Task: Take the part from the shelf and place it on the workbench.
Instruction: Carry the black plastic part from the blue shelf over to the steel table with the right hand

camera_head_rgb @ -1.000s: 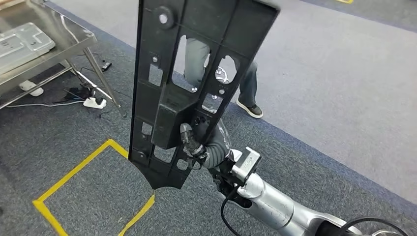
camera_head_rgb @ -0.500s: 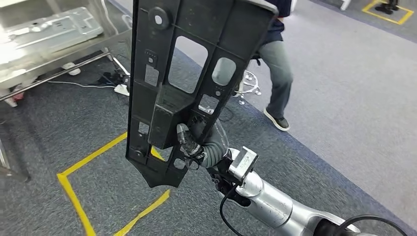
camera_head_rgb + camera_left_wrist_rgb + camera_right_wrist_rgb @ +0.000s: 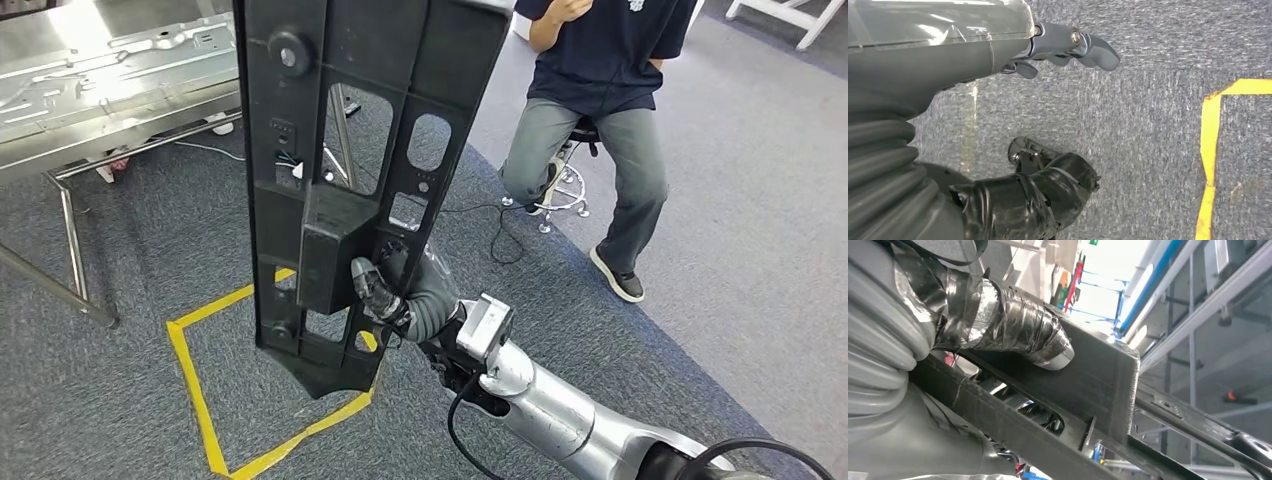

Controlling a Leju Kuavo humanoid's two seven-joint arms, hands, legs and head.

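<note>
Head view: right hand grips part upright; carrying step. Left hand empty, fingers apart. Next: reach bench, far left.

The part stands upright between the workbench, left, and a seated person, right

head: high, looking down | left wrist: floorward | right wrist: close, upward

No readable text, no labels, brands or numbers on the black plastic part, the metal bench, or the grey carpet floor
</note>
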